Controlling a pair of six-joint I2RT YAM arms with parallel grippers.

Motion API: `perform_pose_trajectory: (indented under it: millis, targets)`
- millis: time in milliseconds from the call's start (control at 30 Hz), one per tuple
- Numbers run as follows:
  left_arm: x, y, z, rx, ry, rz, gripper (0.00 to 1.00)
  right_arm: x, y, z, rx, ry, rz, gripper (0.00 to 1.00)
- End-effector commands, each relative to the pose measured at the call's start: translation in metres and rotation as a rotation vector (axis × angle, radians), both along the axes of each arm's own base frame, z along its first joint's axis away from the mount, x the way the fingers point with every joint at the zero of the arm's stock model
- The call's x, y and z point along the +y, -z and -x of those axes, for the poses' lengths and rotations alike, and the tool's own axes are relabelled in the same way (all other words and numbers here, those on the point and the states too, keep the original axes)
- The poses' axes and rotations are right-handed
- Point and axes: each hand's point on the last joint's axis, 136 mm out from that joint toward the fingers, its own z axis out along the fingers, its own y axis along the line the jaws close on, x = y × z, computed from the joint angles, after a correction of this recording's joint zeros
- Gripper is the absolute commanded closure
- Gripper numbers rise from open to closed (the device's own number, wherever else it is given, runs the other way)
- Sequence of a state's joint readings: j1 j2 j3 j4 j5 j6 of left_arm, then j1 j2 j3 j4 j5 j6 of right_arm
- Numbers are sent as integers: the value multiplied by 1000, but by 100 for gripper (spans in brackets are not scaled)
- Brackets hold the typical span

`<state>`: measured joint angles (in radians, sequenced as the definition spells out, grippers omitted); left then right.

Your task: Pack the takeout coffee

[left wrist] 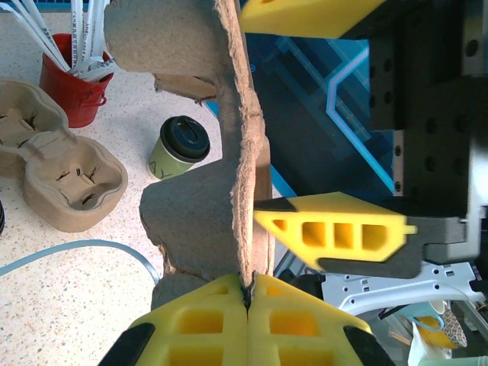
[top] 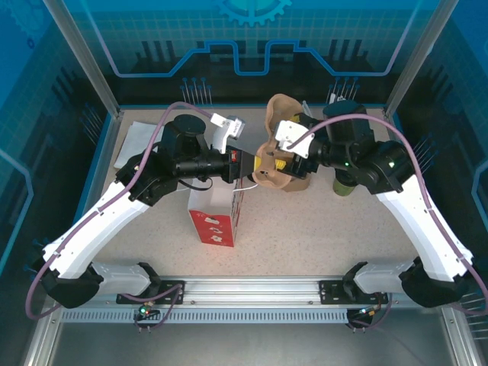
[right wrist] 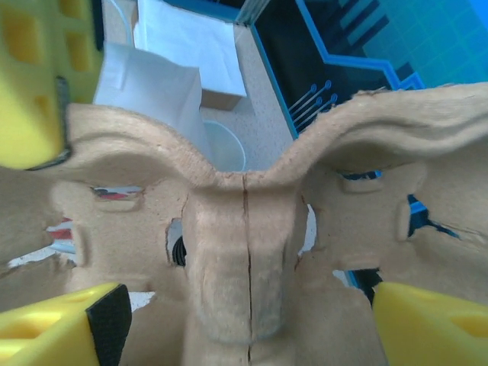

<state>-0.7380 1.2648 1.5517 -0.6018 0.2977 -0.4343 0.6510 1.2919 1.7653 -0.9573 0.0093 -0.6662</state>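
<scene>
Fingers of the left gripper [left wrist: 248,293] pinch the thin edge of the pulp cup carrier [left wrist: 191,221], the right gripper [right wrist: 248,316] gapes loose around it, so it may rip or drop; the takeout coffee [left wrist: 179,149] stands on the table [left wrist: 91,290], far right.

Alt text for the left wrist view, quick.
Left gripper pinches the rim of an upright pulp cup carrier, the open right gripper facing it. Behind on the table: lidded green coffee cup, red cup of straws, another carrier.

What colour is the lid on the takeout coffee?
Black lid on a green cup; left wrist view shows it best.
</scene>
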Motion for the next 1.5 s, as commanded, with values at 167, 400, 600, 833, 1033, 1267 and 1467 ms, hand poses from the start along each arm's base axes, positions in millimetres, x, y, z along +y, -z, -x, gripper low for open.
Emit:
perform_pose_trajectory:
  millis: [167, 400, 600, 833, 1033, 1267, 1467]
  targets:
    - [1, -4, 2, -39, 4, -12, 100, 10, 4, -3, 37, -2, 36, 30]
    - [1, -4, 0, -41, -4, -19, 99, 20, 10, -3, 83, -18, 19, 46]
    - [12, -2, -2, -45, -54, -47, 85, 20, 11, -1, 104, -16, 15, 58]
    - [54, -13, 4, -72, -161, -85, 58, 24, 11, -3, 116, -12, 21, 63]
    - [134, -5, 7, 20, -390, -85, 45, 39, -4, -7, 93, -42, -14, 63]
    - [177, 43, 12, 210, -497, -89, 39, 86, -27, 0, 114, -155, -179, 64]
    - [164, 80, 0, 297, -421, -69, 37, 128, -34, 22, 268, -276, -357, 65]
